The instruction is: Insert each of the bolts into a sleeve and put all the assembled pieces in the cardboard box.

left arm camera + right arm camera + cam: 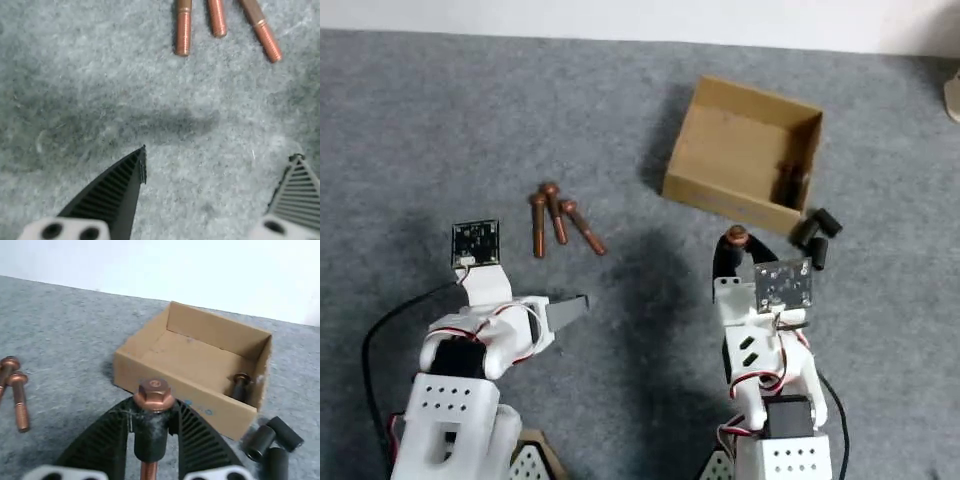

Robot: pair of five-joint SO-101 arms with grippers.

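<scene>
The right tool (154, 412) is gripping a black sleeve (150, 440) with a copper bolt (154, 392) standing through it, head up, just short of the box (170, 380). Its fingers (195, 435) are pressing on the sleeve, not on the metal. That looks the sound choice: the sleeve is likely giving a little and lending friction, while the bolt is stiff, smooth and dense for its size. The fit is probably loose, so tipping the pair head-down is risking the bolt sliding out; keeping it upright until it is over the box seems wise. One finished piece (241, 385) is leaning in a corner of the box. Three sleeves (260, 442) are lying on the table (420, 120) just outside that same corner, light and round, apt to roll when nudged. The left tool (220, 152) is hanging open over the table, near three bolts (216, 20) lying side by side, well apart from the sleeves. Each is probably best taken across the shank under the head, clear of the threads.
</scene>
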